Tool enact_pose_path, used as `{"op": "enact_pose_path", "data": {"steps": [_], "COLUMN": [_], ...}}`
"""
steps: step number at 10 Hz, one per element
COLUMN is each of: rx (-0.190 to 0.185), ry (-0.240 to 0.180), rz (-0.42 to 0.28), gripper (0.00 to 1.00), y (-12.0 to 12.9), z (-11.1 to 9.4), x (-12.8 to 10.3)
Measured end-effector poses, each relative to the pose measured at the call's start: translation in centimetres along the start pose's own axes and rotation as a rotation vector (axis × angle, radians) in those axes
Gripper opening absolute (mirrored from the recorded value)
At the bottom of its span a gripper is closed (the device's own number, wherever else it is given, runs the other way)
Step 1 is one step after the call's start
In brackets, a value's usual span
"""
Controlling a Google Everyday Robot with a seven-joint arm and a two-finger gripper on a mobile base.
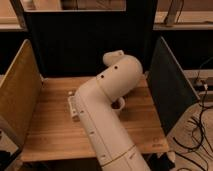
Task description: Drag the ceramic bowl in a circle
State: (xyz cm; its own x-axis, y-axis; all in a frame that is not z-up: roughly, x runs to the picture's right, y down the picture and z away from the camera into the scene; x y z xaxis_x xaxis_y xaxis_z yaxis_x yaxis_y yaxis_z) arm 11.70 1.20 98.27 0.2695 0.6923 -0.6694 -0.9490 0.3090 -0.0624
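Observation:
My white arm (pixel 107 100) reaches across the wooden table (pixel 50 130) and covers its middle. The gripper is under the bent elbow; only a small curved pale part (pixel 119 103) of the ceramic bowl shows at the arm's right edge, on the table. The rest of the bowl is hidden behind the arm.
A small pale packet or bottle (pixel 74 106) lies on the table just left of the arm. A tan side panel (pixel 17 95) stands at the left, a dark panel (pixel 167 90) at the right and a dark back wall (pixel 85 45) behind. Cables (pixel 200 125) hang to the right.

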Motion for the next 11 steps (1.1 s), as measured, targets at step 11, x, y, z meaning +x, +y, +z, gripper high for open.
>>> {"op": "enact_pose_path", "data": {"steps": [11], "rx": [0.09], "ry": [-0.08], "rz": [-0.003], "gripper": [0.0], "y": [-2.6], "z": [-3.6], "x": [-6.0]}}
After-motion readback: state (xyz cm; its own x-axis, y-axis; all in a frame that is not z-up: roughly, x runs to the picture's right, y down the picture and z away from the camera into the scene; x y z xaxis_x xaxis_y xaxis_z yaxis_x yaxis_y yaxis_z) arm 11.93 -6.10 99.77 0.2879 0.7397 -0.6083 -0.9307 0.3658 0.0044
